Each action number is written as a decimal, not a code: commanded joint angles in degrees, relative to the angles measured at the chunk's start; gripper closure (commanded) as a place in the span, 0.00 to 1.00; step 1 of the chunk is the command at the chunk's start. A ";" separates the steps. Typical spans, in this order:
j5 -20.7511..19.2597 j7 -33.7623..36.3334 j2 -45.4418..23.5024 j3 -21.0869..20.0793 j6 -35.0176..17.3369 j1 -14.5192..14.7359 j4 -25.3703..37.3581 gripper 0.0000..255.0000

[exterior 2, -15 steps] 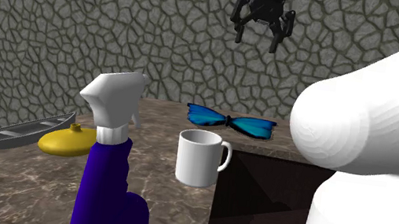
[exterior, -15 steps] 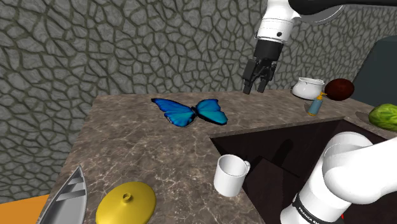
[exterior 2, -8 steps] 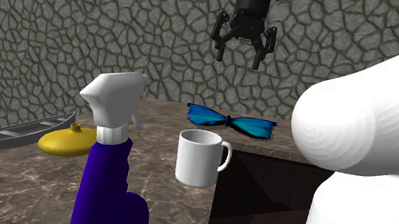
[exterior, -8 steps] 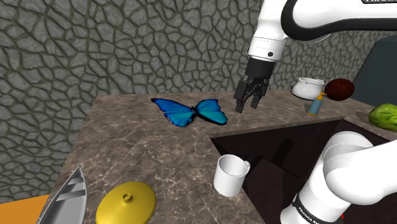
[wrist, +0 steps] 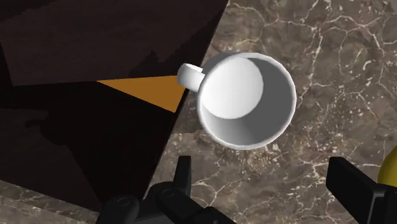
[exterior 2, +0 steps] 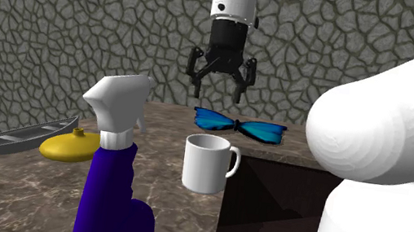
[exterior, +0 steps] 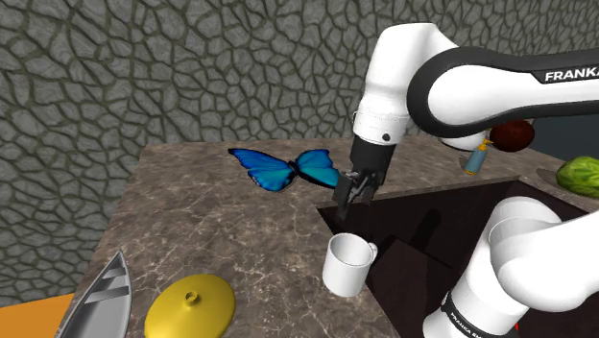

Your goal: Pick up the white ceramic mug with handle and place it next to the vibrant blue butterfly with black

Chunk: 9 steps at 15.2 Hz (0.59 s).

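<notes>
Here the white mug stands upright on the brown marbled bench, right at the corner of the dark stand, with its handle turned towards that stand. From the wrist view its open mouth is seen from above and it looks hollow and plain inside, with the handle reaching out past the bench's edge over the dark box.

The gripper hangs in the air above the mug, pointing downward, and touches nothing. Its fingers are spread wide apart and hold nothing; the mug lies ahead of them rather than between them.

The blue butterfly with black edging lies flat on the bench farther back, near the stone wall, apart from the mug. In the second exterior view it sits just behind the mug and a little to that view's right, below the gripper.

A yellow lid with a small knob rests near the bench's front edge, just beside a grey canoe. A purple spray bottle with a white head stands close to the second exterior camera.
</notes>
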<state>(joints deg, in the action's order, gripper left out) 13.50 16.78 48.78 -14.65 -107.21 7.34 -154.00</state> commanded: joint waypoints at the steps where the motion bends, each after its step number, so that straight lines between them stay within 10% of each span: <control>1: 1.46 1.62 -0.29 -2.64 -3.14 1.37 -2.63 0.00; 9: 5.92 6.66 -6.87 -11.61 -15.21 4.81 -7.88 0.00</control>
<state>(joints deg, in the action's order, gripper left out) 18.98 23.13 42.30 -25.66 -121.26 11.82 -161.17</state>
